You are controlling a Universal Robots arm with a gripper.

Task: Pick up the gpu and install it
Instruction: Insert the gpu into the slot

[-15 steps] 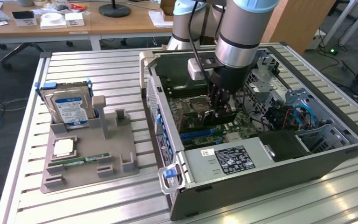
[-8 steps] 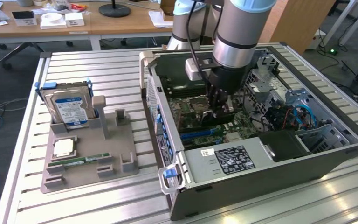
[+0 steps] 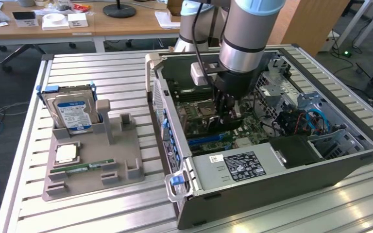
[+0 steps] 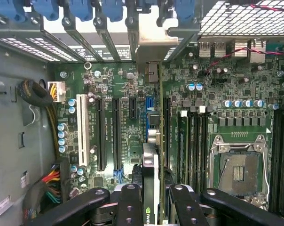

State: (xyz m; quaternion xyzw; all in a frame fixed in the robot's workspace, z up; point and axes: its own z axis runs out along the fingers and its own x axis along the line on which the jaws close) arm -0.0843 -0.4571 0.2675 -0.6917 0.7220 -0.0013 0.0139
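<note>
My gripper (image 3: 228,115) reaches down inside the open computer case (image 3: 342,160), over the motherboard (image 3: 203,109). It is shut on the gpu (image 4: 150,157), which the wrist view shows edge-on as a thin dark card running between the two black fingers (image 4: 130,202). The card's silver bracket (image 4: 153,42) lies at the case's rear slot openings. The card stands upright along a blue expansion slot (image 4: 151,106), close to the board; whether it is seated I cannot tell. In the exterior view the gpu (image 3: 220,127) is a dark shape under the gripper.
A grey holder tray (image 3: 118,162) at the exterior view's left carries the silver hard drive (image 3: 73,114), a CPU chip (image 3: 66,153) and a green memory stick (image 3: 83,167). Inside the case are the CPU socket (image 4: 238,172), cable bundles (image 4: 50,181) and the power supply (image 3: 238,167).
</note>
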